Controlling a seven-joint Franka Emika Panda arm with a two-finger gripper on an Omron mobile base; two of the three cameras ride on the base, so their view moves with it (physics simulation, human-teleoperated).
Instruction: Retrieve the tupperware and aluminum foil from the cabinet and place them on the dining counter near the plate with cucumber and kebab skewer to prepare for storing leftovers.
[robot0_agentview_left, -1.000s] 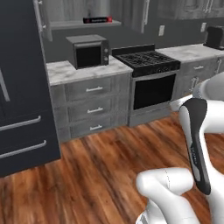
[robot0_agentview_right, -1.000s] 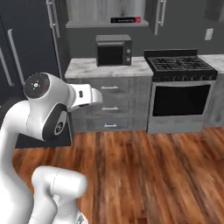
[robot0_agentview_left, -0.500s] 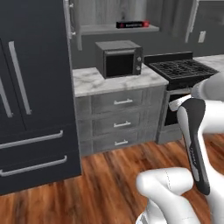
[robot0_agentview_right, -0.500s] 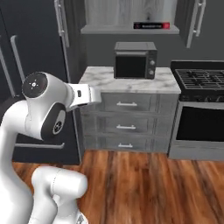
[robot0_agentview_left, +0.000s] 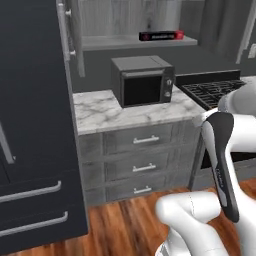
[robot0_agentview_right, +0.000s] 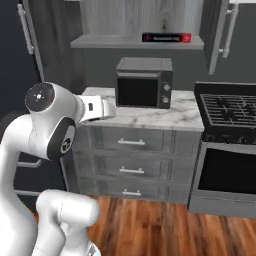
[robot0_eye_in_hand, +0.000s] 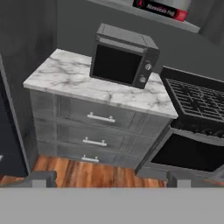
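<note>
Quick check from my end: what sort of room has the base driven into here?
A home kitchen, rendered in simulation. A black microwave sits on a marble counter over grey drawers, with a gas stove beside it. An open cabinet shelf above holds a long dark foil box.

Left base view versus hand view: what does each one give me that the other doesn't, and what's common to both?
Left base view alone: the dark fridge door with its handles, the open cabinet door's handle, and the arm.

Hand view alone: the fingers at the bottom edge, spread apart with nothing between.

Both: the microwave on the marble counter, three drawers, the stove grates, and the foil box on the shelf.
</note>
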